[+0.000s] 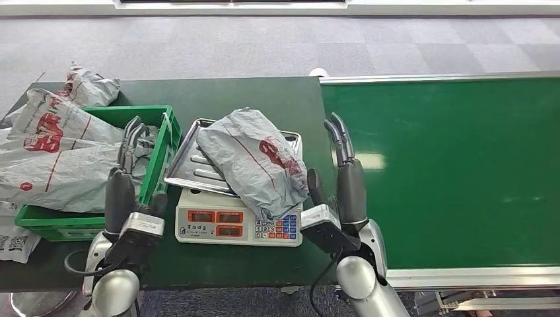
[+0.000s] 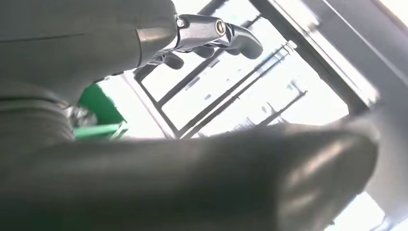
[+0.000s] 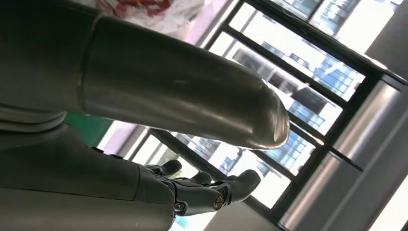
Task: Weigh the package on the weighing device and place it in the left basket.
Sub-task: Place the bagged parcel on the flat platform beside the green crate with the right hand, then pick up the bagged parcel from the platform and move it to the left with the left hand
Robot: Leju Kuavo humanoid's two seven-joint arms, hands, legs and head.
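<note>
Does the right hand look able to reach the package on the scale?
Probably yes: the right hand, open, stands just beside the package on the scale, with nothing between them.

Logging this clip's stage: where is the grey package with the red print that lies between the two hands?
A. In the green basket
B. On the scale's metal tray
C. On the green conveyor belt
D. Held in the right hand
B. The grey package lies on the scale's metal tray, overhanging its front edge above the keypad, while the left hand and right hand stand open on either side of it.
</note>
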